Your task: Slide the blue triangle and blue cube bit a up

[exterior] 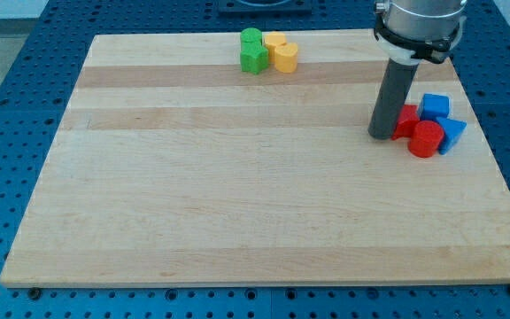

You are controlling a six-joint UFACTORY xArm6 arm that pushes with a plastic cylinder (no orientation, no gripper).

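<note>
The blue cube [435, 107] sits near the board's right edge. The blue triangle [452, 135] lies just below and to the right of it. A red block [405, 121] and a red cylinder [426, 139] touch them on the left. My tip [381, 136] rests on the board just left of the red block, close to it or touching it. The rod stands upright, with the arm's grey housing above it.
Two green blocks [253, 50] and two yellow blocks [281, 51] cluster at the view's top centre. The wooden board [237, 195] lies on a blue perforated table. The board's right edge is close to the blue blocks.
</note>
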